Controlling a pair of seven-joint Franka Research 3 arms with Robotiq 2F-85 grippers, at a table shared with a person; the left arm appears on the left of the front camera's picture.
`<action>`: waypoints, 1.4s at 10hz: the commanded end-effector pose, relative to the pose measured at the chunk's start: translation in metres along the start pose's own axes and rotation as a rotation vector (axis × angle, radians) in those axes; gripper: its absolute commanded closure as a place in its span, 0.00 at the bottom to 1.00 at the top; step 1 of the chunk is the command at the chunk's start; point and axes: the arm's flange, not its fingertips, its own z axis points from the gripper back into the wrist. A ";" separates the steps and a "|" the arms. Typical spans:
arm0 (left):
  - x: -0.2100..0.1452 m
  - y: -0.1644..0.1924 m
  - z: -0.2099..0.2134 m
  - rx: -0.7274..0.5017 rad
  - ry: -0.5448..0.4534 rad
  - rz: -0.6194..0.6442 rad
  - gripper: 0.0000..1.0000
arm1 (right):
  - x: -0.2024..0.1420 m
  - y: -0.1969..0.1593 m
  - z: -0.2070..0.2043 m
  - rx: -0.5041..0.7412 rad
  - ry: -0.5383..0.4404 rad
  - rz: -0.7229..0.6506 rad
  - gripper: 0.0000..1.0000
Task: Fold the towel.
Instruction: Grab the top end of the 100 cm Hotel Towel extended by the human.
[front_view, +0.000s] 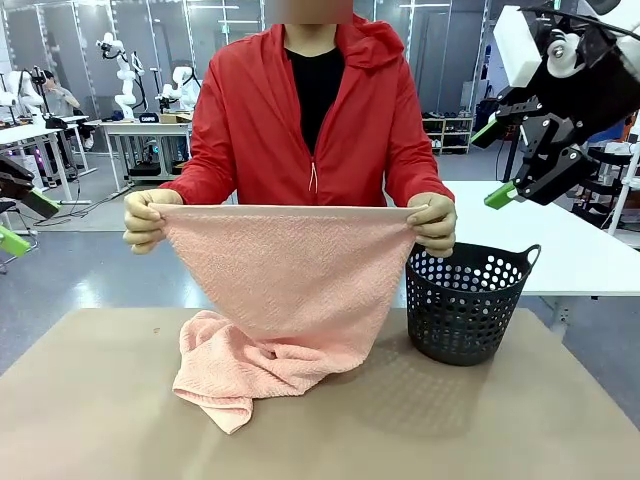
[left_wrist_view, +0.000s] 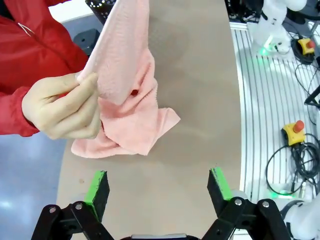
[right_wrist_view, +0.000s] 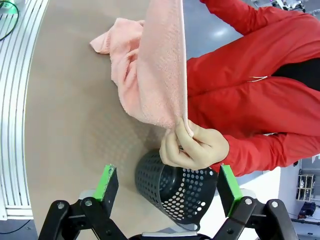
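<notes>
One towel (front_view: 290, 290) hangs stretched between a person's two hands, one hand (front_view: 145, 222) and the other hand (front_view: 433, 222) each pinching a top corner. Its lower part lies bunched on the desk (front_view: 520, 420), beside the one black basket (front_view: 470, 300). The left gripper (left_wrist_view: 159, 186) and right gripper (right_wrist_view: 167, 181) hover clear of it, both with jaws spread wide, holding nothing.

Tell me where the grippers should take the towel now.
Probably the towel at its taut top edge, just inside the person's hands, straddled from above on the robot's side. It is stretched straight there; the lower part lies bunched on the table.
</notes>
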 end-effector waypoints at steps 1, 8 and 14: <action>0.001 0.000 0.000 0.001 0.002 0.002 0.00 | 0.001 0.000 -0.001 0.000 0.001 0.001 0.00; 0.180 0.036 -0.043 0.112 0.481 -0.108 0.00 | 0.092 -0.057 -0.054 0.175 0.248 0.010 0.00; 0.218 0.060 -0.109 0.064 0.556 -0.100 0.00 | 0.113 -0.076 -0.101 0.159 0.358 0.024 0.00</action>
